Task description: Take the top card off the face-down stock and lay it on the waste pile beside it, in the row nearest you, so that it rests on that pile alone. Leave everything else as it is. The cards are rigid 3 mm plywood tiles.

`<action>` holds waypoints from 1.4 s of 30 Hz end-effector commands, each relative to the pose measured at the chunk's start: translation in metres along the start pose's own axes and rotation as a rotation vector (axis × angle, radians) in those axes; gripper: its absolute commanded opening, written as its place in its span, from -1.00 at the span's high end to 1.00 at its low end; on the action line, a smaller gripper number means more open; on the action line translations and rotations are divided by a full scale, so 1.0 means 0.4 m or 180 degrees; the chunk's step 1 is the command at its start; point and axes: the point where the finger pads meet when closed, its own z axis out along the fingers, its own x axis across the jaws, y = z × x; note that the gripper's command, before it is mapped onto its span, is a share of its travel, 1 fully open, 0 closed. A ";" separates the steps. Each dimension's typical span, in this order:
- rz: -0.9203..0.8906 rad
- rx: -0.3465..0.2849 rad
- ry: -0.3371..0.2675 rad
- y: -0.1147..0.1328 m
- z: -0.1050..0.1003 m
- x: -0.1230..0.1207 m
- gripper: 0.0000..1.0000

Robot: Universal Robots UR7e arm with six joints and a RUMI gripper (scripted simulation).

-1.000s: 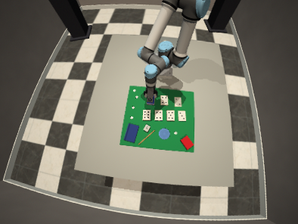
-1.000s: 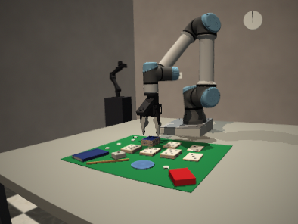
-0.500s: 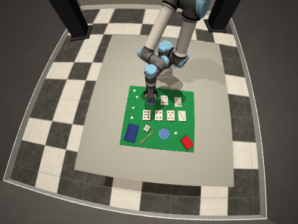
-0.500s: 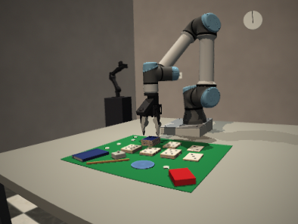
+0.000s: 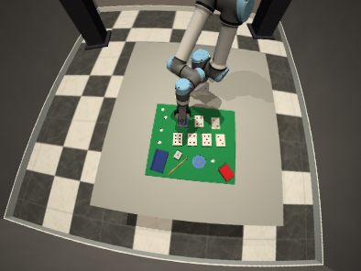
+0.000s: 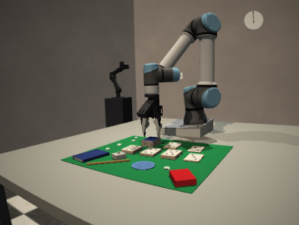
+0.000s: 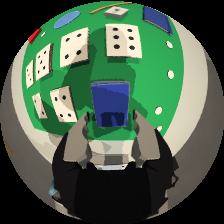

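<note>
The face-down stock is a short stack with a blue top card on the green mat, in the row nearest the arm's base. It also shows in the exterior view and the wrist view. The waste pile is a face-up white card with dark pips, lying right beside the stock. My gripper points straight down, a little above the stock. Its fingers stand half open on either side of the blue card's near end, with nothing between them.
Another face-up card lies beyond the waste pile. A row of several face-up cards lies further out. Past it are a blue flat box, a small tile, a pencil, a blue disc and a red block.
</note>
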 end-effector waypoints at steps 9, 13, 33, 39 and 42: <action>-0.0002 0.0002 0.0004 -0.001 0.010 0.000 0.00; -0.0002 0.0004 0.0005 -0.002 0.009 0.000 0.00; -0.0002 -0.0002 0.0001 0.000 0.019 -0.001 0.00; -0.0002 0.0004 0.0006 -0.002 0.017 0.000 0.00; -0.0002 0.0004 0.0006 -0.002 0.017 0.000 0.00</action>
